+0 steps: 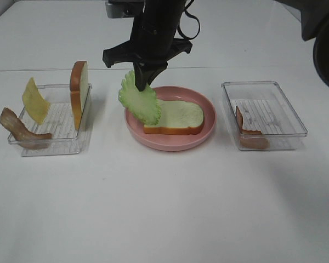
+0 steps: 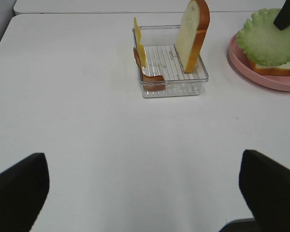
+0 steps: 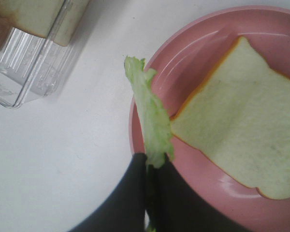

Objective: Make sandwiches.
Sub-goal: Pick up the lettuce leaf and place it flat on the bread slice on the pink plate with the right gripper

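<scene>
Right claw (image 1: pixel 145 81) pinches the lettuce leaf (image 1: pixel 140 101) by its top edge, hanging it at the left rim of the pink plate (image 1: pixel 170 144), over the end of the bread slice (image 1: pixel 178 116) lying on that plate. Left claw (image 2: pixel 144 166) stands wide open, empty, well apart from the plate.

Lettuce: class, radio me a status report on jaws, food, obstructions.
Right jaws shut on lettuce; left jaws open, empty. Lettuce hangs upright at bread's end, over plate. Nothing blocking.
</scene>
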